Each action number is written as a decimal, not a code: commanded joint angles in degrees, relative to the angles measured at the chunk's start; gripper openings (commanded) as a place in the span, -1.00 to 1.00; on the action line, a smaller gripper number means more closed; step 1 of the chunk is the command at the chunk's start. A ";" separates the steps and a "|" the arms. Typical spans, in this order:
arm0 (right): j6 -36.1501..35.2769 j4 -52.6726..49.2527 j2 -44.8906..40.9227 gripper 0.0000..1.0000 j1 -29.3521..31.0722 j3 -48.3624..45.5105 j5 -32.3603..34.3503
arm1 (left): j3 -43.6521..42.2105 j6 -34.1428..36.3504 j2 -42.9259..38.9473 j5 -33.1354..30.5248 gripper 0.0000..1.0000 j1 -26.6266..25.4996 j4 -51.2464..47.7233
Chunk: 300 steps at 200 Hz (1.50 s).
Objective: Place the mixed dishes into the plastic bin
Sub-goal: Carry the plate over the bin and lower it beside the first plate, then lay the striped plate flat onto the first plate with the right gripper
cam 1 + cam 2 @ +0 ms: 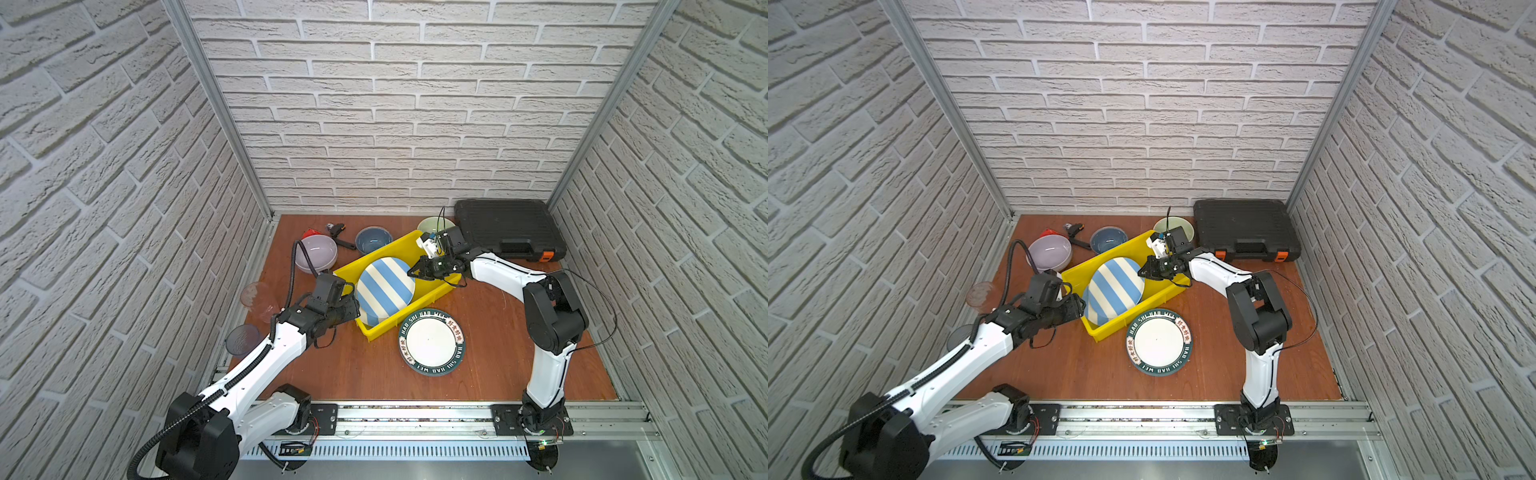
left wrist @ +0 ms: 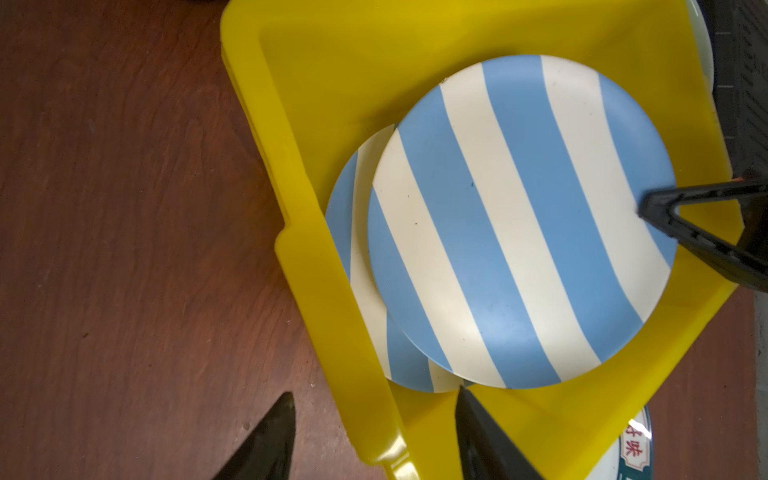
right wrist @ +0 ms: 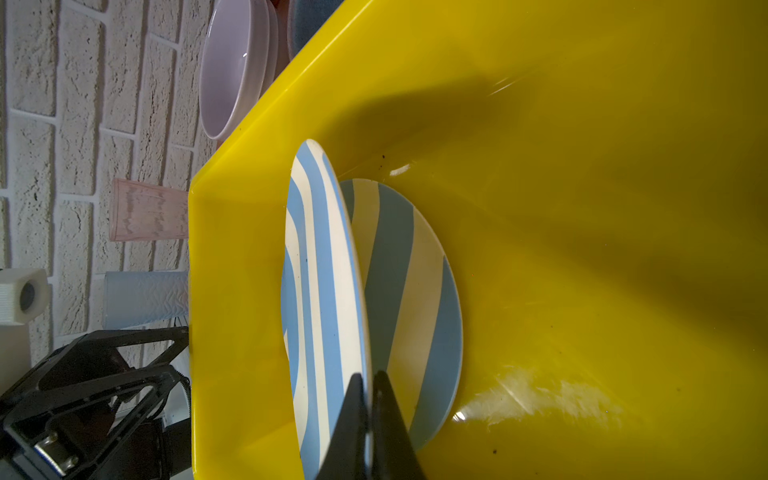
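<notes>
Wooden tabletop (image 1: 332,374); right end effector (image 3: 369,376) pinches upper striped plate (image 3: 324,270).

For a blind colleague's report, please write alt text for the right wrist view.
The right tool pinches the rim of a blue-white striped plate, tilted above a second striped plate lying in the yellow bin. A lilac bowl stands outside.

White faux-brick on 3 sides: far wall (image 1: 395,104), left wall (image 1: 83,208), right wall (image 1: 685,199). Alu posts (image 1: 224,112) run up both far corners. Base = reddish-brown wood-grain board (image 1: 353,374), evenly lit, soft shadows. Near edge: alu rail (image 1: 415,415), then slotted metal strip (image 1: 415,451).
</notes>
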 commanded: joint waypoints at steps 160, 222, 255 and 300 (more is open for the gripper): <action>-2.94 -2.67 5.99 -0.56 1.14 4.91 -1.50 | -2.02 0.48 0.35 0.70 0.25 0.45 3.06; -5.39 -7.44 7.93 -0.44 1.45 7.74 1.20 | -2.37 0.84 -0.93 0.73 0.26 0.44 2.47; -6.06 -9.09 8.57 -0.37 2.05 8.83 2.82 | -2.55 0.92 -1.32 0.71 0.26 0.38 2.27; -6.90 -10.69 9.12 -0.30 2.85 9.89 4.79 | -2.55 0.97 -1.76 0.71 0.26 0.37 2.09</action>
